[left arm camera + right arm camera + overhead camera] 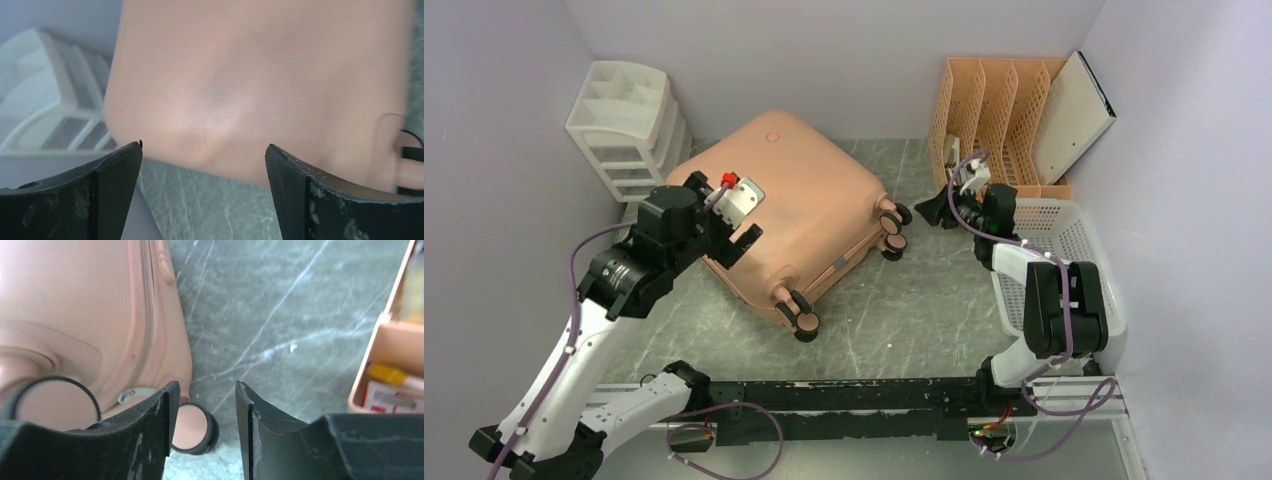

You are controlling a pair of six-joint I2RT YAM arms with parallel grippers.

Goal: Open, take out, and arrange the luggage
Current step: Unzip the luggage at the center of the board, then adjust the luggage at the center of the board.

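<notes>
Luggage [794,190] shut, flat. Left gripper [204,146] wide apart at its corner, empty; right gripper [206,387] half-parted (empty too) beside wheels [192,427].

Luggage [794,200]: salmon-pink, closed, lying flat on the table.
Left gripper [722,212]: jaws spread over its left edge.
Right gripper [932,210]: just beside its far wheels [894,218].
File rack [989,110]: back right.
</notes>
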